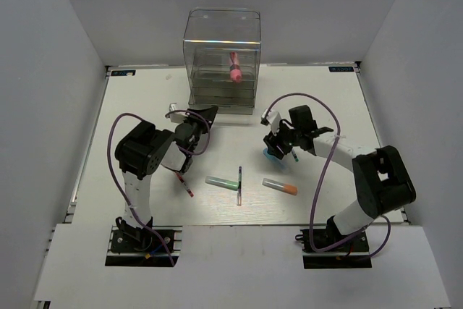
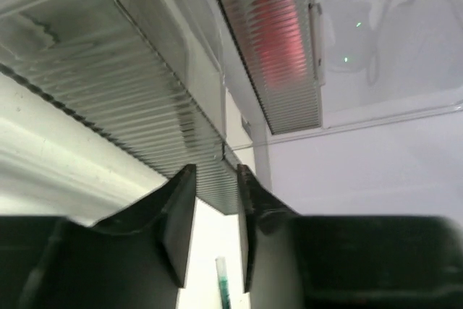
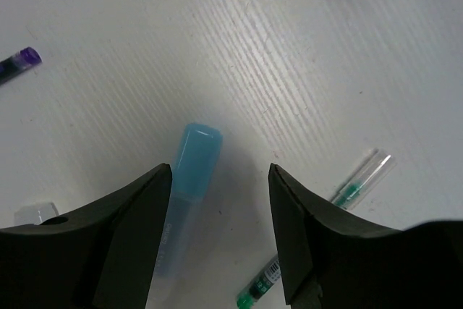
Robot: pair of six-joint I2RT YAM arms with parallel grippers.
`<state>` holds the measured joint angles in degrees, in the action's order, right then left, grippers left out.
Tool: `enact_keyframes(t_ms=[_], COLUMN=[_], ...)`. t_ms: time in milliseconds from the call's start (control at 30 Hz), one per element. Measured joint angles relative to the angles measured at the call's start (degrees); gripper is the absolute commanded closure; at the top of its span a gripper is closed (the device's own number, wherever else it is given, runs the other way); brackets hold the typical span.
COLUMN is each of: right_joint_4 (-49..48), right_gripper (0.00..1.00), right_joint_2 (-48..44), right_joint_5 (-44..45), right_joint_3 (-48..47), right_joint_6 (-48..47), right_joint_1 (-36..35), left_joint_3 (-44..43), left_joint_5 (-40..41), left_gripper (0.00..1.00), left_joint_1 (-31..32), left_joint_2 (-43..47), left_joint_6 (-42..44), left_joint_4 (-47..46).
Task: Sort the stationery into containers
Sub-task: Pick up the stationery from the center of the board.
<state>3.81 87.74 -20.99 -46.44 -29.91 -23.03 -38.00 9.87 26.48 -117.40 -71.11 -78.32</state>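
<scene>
over the white table (image 1: 145, 99), the right gripper (image 3: 220, 173) hangs part open, its fingers (image 3: 137, 229) either side of the light-blue marker (image 3: 189, 179); whether they touch it is unclear. the left gripper (image 2: 215, 193) is parted narrowly and empty, just before the clear drawer box (image 1: 222, 59), which holds the pink tube (image 1: 235, 69). a green marker (image 1: 219, 181), dark pen (image 1: 239, 184) and grey-orange marker (image 1: 279, 187) lie between the arms. plain grey walls surround the table.

The drawer box (image 1: 221, 63) stands just ahead of the left gripper (image 1: 207, 113), with the tube (image 1: 234, 69) in an upper drawer. A marker (image 3: 189, 186) lies on the table (image 1: 137, 92) between the right gripper's (image 1: 277, 146) fingers. Behind both grippers, a second marker (image 1: 221, 181), a thin pen (image 1: 239, 186) and a third marker (image 1: 280, 187) lie in a row, left to right. The other pen (image 1: 184, 182) lies behind the left gripper.
</scene>
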Motion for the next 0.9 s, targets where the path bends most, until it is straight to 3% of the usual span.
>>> enact_keyframes(t_ms=[300,567,767,900], right_joint_4=[5.79,6.8,6.75,6.32], right_gripper=[0.36,0.36,0.49,0.68], right_joint_2=[2.14,3.52,4.72,4.83], right_joint_5=[-0.09,0.28,1.29,1.79], right_joint_3=[-1.27,-1.27,-0.9,-0.72], right_joint_6=[-2.45,-3.52,-3.76,-4.33], right_joint_1=[-0.7,-2.32,-3.32,-3.52], left_joint_3=[0.0,0.39,2.45,3.5], left_joint_5=[-1.62,-2.6,-3.32,-3.28], left_gripper=[0.34,0.29,0.29,0.29], left_joint_1=[0.17,0.17,0.24,0.26], left_joint_2=[1.16,7.26,18.69,26.75], left_joint_6=[1.66,4.09,8.61,11.19], left_joint_4=[3.65,10.82,24.46,36.92])
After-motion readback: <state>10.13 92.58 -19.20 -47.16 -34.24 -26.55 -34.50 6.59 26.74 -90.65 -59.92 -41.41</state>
